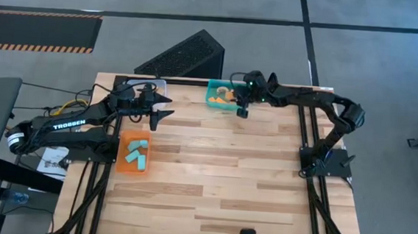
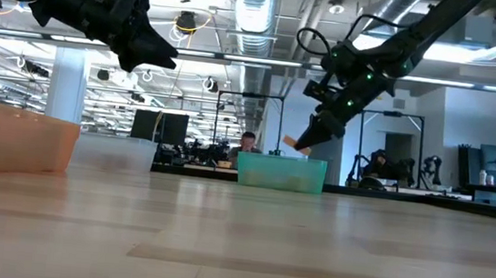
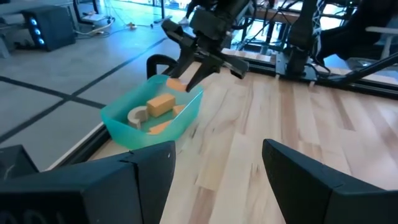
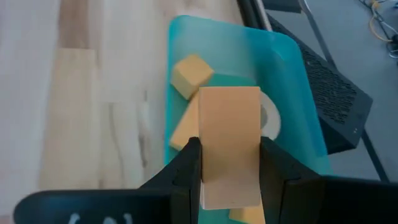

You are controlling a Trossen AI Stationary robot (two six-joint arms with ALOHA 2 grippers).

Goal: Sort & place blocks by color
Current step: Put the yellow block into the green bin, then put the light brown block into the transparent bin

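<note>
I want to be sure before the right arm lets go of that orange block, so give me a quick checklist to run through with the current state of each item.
1. Grip: the right gripper is shut on the orange block, held between both fingers. Ok.
2. Position: in the high view the right gripper hangs over the right side of the teal bin, not plainly over its middle. Cannot tell.
3. Height: the block hangs above the bin's rim. Ok.
4. Room in the bin: other orange blocks and a pale ring-shaped piece lie inside, with floor bare between them. Ok.
5. Left gripper: open, empty, above the table near the orange bin, away from the drop. Ok.
</note>
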